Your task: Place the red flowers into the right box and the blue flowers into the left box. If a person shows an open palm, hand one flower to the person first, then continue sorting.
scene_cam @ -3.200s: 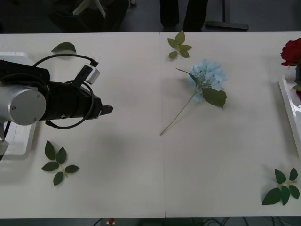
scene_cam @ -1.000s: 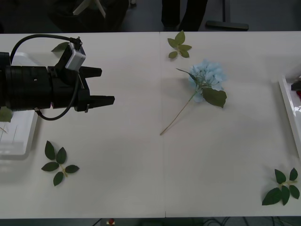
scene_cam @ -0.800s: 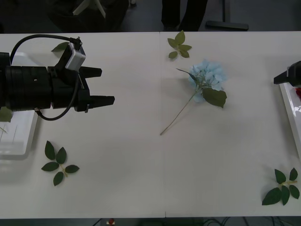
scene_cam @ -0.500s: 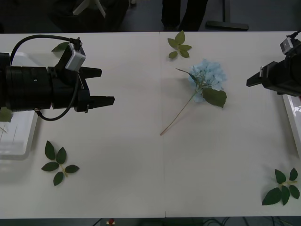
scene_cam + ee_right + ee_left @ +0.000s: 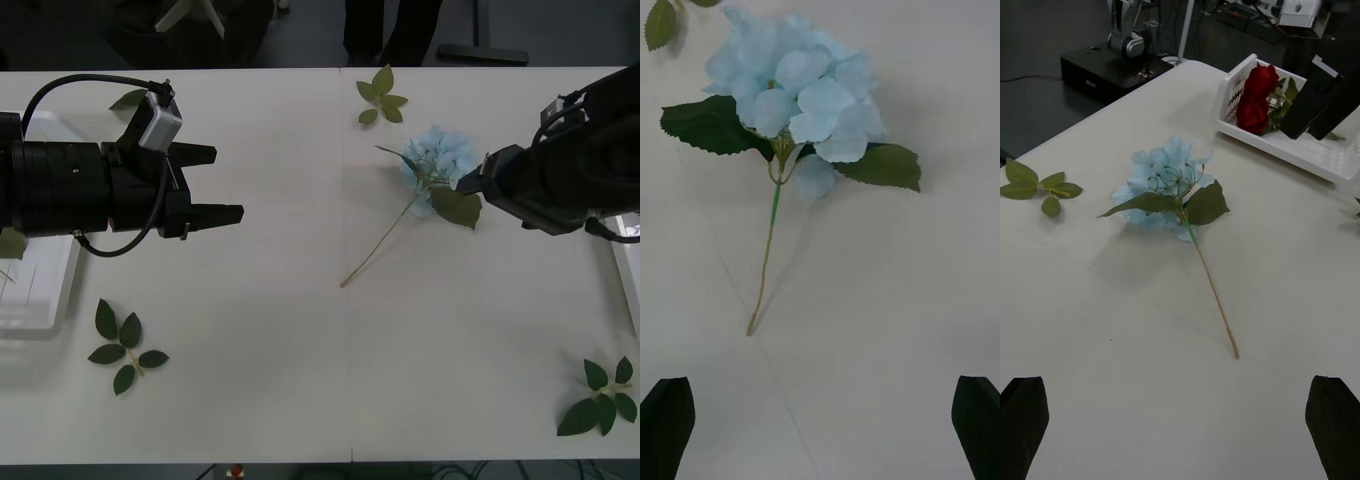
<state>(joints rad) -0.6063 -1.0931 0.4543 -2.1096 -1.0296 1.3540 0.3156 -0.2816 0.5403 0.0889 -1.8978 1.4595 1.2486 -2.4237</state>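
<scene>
Red flowers (image 5: 1257,97) lie in the right box (image 5: 1307,154); both hands spread, empty.

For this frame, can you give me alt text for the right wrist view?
A pale blue flower lies on the white table, stem toward the camera, two green leaves beside its head. The open right gripper hangs above it.

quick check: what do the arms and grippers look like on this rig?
Both are bulky matte-black cylinders. The left gripper has two black tapered fingers, a small silver-grey box on top and a black cable looping over the wrist. The right gripper is the same black, blunt-nosed, with thin black cables; its finger tips are dark and rounded.
</scene>
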